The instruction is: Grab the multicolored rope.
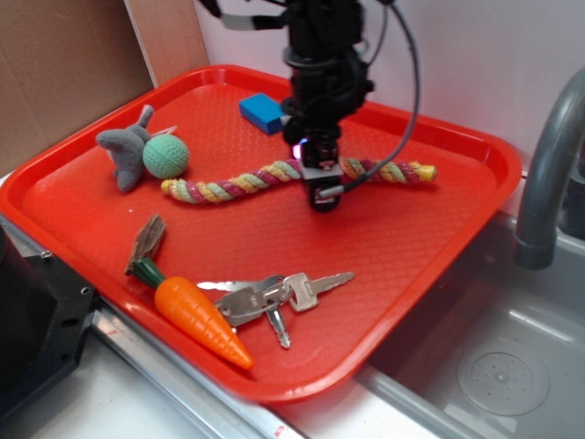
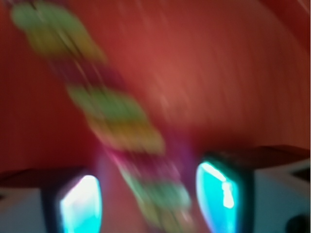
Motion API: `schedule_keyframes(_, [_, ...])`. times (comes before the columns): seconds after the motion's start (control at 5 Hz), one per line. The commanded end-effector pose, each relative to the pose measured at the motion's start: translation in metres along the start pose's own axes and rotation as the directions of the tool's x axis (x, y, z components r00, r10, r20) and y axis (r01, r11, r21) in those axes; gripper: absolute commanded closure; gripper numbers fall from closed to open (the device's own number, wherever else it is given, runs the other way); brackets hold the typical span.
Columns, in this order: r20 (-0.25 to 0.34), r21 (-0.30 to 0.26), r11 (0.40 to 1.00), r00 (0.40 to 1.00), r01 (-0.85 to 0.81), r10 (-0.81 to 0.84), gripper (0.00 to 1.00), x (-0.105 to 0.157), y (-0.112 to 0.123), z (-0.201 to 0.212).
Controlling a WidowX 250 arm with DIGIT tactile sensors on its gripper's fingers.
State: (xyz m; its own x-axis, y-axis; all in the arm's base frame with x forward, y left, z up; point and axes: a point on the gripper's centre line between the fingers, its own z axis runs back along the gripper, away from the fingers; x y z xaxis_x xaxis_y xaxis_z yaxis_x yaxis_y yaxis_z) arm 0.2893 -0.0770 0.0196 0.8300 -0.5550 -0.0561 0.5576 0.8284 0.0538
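The multicolored rope (image 1: 238, 184) lies wavy across the middle of the red tray (image 1: 430, 238), its yellow-bound ends at left and right. My gripper (image 1: 322, 183) is straight above its middle, low over it. In the blurred wrist view the rope (image 2: 112, 116) runs diagonally from the top left down between the two fingers (image 2: 80, 204), which stand apart on either side of it. The jaws are open, with the rope between them and not clamped.
On the tray are a grey plush with a green ball (image 1: 164, 155) at the left, a blue block (image 1: 262, 112) at the back, an orange toy carrot (image 1: 199, 320) and a bunch of keys (image 1: 274, 297) at the front. A sink (image 1: 494, 366) and grey faucet (image 1: 548, 155) are at the right.
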Motion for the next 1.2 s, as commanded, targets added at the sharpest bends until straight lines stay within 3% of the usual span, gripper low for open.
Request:
schedule_keyframes(0.0, [0.036, 0.021, 0.994, 0.993, -0.111, 0.11, 1.0, -0.02, 0.002, 0.028])
schedule_keyframes(0.2, [-0.077, 0.044, 0.939, 0.936, -0.34, 0.342, 1.0, -0.075, 0.004, 0.077])
schedule_keyframes(0.4, [-0.024, 0.016, 0.854, 0.853, -0.52, 0.521, 1.0, -0.126, -0.01, 0.122])
schedule_keyframes(0.6, [-0.011, 0.057, 0.768, 0.769, -0.638, 0.639, 1.0, -0.148, -0.017, 0.17])
schedule_keyframes(0.8, [0.036, -0.005, 0.691, 0.69, -0.723, 0.723, 1.0, -0.153, -0.012, 0.207])
schedule_keyframes(1.0, [0.083, 0.079, 0.717, 0.721, -0.693, 0.688, 1.0, -0.133, -0.005, 0.223])
